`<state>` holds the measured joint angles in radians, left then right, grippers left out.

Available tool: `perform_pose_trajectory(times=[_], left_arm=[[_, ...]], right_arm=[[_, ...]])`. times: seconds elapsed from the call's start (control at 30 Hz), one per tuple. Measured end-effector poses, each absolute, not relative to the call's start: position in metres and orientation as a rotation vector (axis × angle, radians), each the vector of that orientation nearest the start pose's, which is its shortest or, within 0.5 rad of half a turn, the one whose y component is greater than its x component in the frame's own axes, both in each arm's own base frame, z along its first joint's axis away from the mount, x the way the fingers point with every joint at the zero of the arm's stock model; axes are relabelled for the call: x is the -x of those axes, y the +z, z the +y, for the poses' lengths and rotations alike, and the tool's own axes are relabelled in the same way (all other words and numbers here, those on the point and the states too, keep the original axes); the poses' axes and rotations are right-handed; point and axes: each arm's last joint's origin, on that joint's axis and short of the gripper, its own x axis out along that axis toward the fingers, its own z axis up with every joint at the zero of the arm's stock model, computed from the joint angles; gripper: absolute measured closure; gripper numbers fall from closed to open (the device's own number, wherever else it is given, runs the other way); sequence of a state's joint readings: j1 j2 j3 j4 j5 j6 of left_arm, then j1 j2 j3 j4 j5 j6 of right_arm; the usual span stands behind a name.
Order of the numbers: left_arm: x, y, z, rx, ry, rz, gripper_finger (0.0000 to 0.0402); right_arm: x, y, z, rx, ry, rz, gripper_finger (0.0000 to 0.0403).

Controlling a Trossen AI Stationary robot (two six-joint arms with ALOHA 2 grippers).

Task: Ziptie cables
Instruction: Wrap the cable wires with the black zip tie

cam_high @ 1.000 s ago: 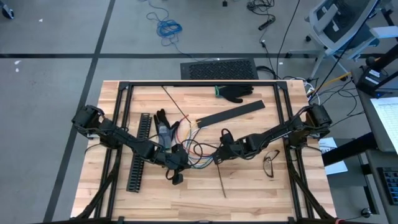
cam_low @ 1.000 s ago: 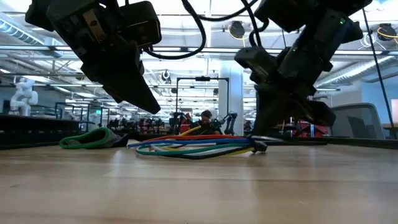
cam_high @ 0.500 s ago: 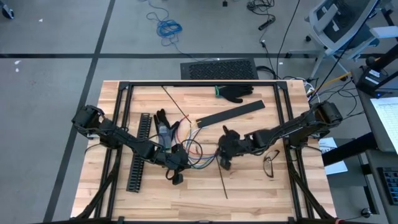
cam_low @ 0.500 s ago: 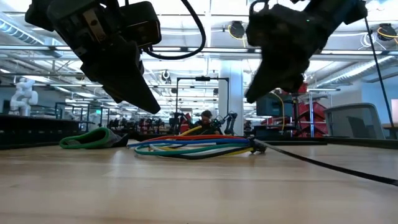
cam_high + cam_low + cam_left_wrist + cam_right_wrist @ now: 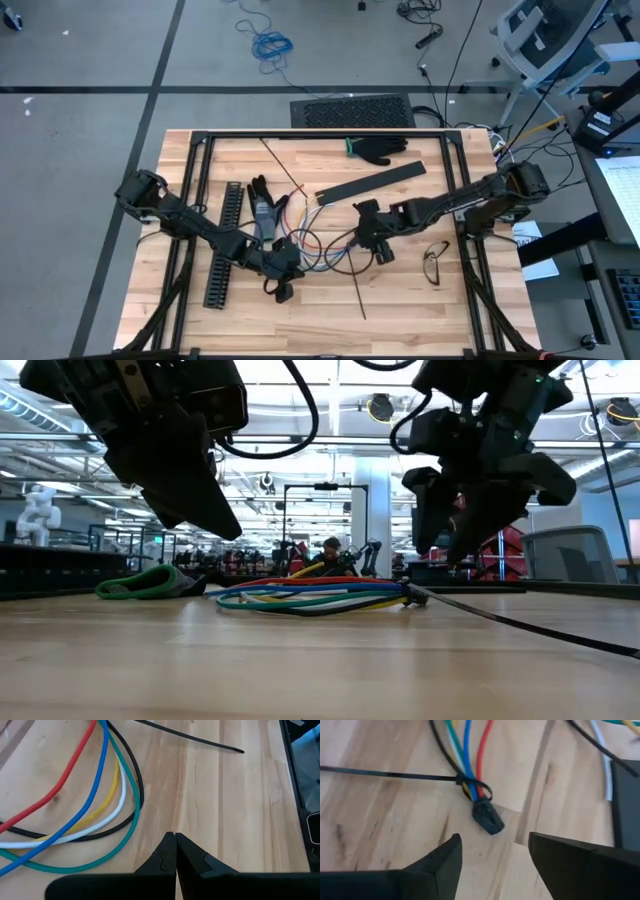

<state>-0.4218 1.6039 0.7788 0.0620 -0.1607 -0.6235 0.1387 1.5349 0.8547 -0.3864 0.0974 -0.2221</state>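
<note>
The cables (image 5: pixel 312 246), thin loops of red, blue, green, white, yellow and black wire, lie on the wooden table. A black zip tie (image 5: pixel 477 787) circles the cables (image 5: pixel 465 750) near a dark plug (image 5: pixel 488 818). Its long tail (image 5: pixel 358 292) lies along the wood toward the near edge. My right gripper (image 5: pixel 492 855) hangs open above the plug, clear of the bundle (image 5: pixel 310 595). My left gripper (image 5: pixel 175 840) is shut, empty, just near-side of the cable loops (image 5: pixel 100 795).
A black slotted channel (image 5: pixel 222 255) lies at the left, a flat black strip (image 5: pixel 370 182) and a black glove (image 5: pixel 378 150) at the far side. A second glove (image 5: pixel 262 200) lies beside the cables, and glasses (image 5: pixel 435 262) lie at the right. Bare wood spreads along the near edge.
My right gripper has opened and let go at the tied end of the cables, risen from table level, rolled about its own axis and drawn a little toward the table's right. The zip tie's tail now lies flat on the wood. The cables have stayed put.
</note>
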Motion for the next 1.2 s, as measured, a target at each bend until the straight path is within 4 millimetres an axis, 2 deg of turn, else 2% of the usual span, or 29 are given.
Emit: perform_pose_trajectory(times=[0.17, 0.3, 0.47, 0.8, 1.03, 1.13, 1.2], left_arm=[[-0.284, 0.162, -0.122, 0.368, 0.001, 0.771, 0.0397], [-0.284, 0.162, -0.121, 0.363, 0.016, 0.764, 0.0397], [-0.284, 0.161, -0.121, 0.386, 0.028, 0.767, 0.0397], [-0.284, 0.161, -0.121, 0.386, 0.03, 0.766, 0.0397], [-0.284, 0.161, -0.121, 0.389, 0.037, 0.764, 0.0397], [-0.283, 0.161, -0.121, 0.406, 0.047, 0.77, 0.0397], [-0.282, 0.16, -0.121, 0.403, 0.048, 0.778, 0.0397]], right_arm=[[-0.286, 0.174, 0.029, 0.344, 0.181, 1.042, 0.0206], [-0.29, 0.162, 0.031, 0.36, 0.22, 1.071, 0.0215], [-0.298, 0.143, 0.032, 0.369, 0.228, 1.095, 0.0217], [-0.303, 0.139, 0.033, 0.386, 0.236, 1.068, 0.0218], [-0.311, 0.119, 0.035, 0.371, 0.246, 1.093, 0.0219], [-0.311, 0.115, 0.036, 0.289, 0.214, 1.113, 0.0242], [-0.309, 0.114, 0.036, 0.228, 0.186, 1.151, 0.0283]])
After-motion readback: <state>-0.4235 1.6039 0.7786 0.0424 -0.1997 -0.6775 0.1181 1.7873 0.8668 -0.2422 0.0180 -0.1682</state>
